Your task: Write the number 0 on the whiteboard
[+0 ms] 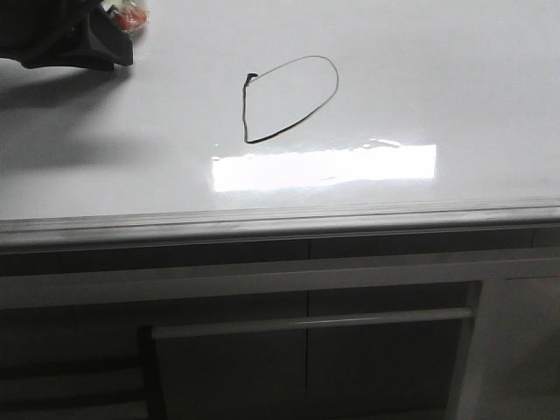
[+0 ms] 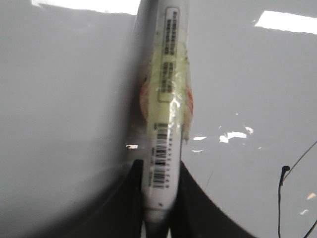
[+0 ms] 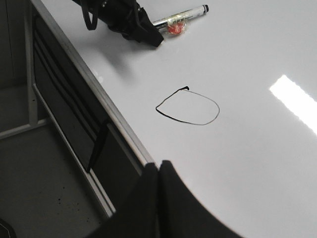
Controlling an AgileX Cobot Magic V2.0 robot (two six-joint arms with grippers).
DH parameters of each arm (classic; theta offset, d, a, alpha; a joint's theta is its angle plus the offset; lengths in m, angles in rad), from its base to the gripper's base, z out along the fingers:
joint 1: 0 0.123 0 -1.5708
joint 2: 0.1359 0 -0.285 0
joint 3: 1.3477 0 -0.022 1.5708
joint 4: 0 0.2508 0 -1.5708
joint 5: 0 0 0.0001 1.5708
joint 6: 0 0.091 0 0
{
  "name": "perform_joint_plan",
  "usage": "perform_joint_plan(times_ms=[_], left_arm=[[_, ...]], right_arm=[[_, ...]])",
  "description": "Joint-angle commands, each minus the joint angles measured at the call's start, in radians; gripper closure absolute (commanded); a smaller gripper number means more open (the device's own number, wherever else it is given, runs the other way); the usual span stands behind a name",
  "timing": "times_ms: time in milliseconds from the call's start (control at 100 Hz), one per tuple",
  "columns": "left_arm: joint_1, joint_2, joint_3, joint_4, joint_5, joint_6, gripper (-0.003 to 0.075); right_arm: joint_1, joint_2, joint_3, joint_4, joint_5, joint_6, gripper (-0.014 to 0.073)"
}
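Note:
The number 0 (image 1: 290,98) is a thin black lopsided loop on the glossy whiteboard (image 1: 437,87). It also shows in the right wrist view (image 3: 188,106), and part of its stroke shows in the left wrist view (image 2: 280,198). My left gripper (image 2: 161,166) is shut on a white marker (image 2: 166,124) wrapped with yellowish tape and orange. It sits at the board's far left (image 1: 114,39), well left of the loop, and the marker lies low over the board (image 3: 181,17). My right gripper (image 3: 158,166) is shut and empty, above the board's near edge.
A bright rectangular glare patch (image 1: 324,166) lies just in front of the loop. The grey edge rail (image 1: 280,217) runs along the board's front. Dark cabinet fronts (image 1: 306,350) stand below it, and the floor (image 3: 39,188) shows beside them.

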Motion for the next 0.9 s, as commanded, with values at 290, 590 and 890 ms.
perform_joint_plan(times_ms=[290, 590, 890], left_arm=[[0.000, -0.001, -0.018, -0.011, 0.029, -0.009, 0.0591], [0.000, -0.001, -0.018, -0.011, 0.036, -0.009, 0.0325], [0.000, -0.043, -0.018, 0.008, 0.081, -0.005, 0.0236]], right_arm=[[-0.009, 0.001, -0.020, 0.020, -0.088, 0.008, 0.0662], [-0.009, 0.001, -0.020, 0.028, -0.091, 0.008, 0.0662], [-0.009, 0.001, -0.020, 0.030, -0.093, 0.008, 0.0662]])
